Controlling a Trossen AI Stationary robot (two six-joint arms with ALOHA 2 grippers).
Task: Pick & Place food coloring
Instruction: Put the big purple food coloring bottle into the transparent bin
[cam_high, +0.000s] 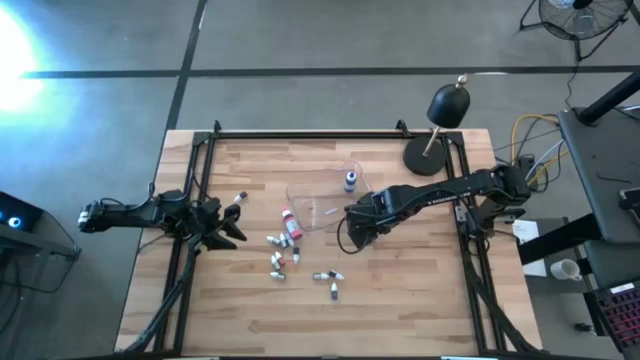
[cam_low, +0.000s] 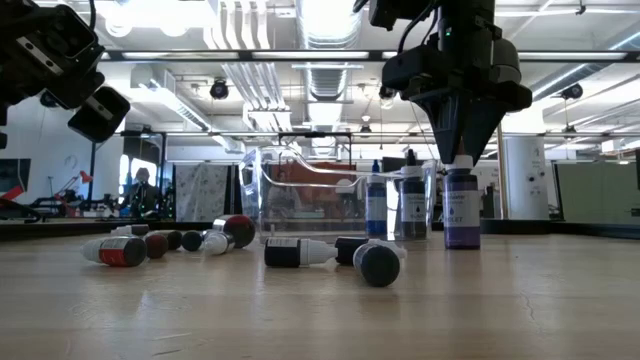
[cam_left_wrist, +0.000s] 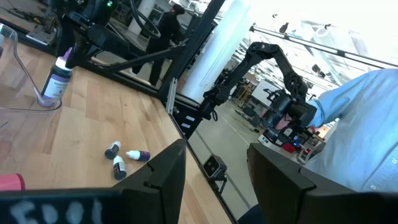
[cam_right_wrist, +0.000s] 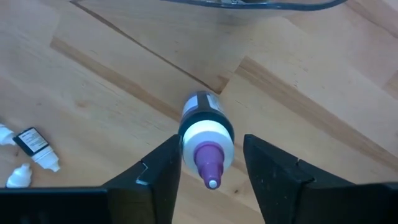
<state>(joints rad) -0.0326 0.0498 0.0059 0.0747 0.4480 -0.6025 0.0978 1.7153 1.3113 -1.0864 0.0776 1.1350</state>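
Observation:
Several small food coloring bottles lie on their sides mid-table (cam_high: 283, 243), (cam_low: 300, 252). A purple bottle (cam_low: 460, 208) stands upright on its base just outside the clear tray (cam_high: 322, 205). My right gripper (cam_right_wrist: 208, 163) hangs over it, open, pointing down. One finger stands on each side of its white collar and purple tip (cam_right_wrist: 207, 149), and a gap shows on one side. Two more bottles (cam_low: 376, 205) stand in the tray. My left gripper (cam_left_wrist: 214, 168) is open and empty, raised near the table's left side (cam_high: 228, 222).
A black domed lamp (cam_high: 447, 105) stands at the far right corner on a round base. Black frame rails (cam_high: 200, 170) run along the table's left, right and far edges. Bare wood lies toward the near edge (cam_high: 330, 325). A person in a pale blue sleeve (cam_left_wrist: 360, 124) shows beyond the table.

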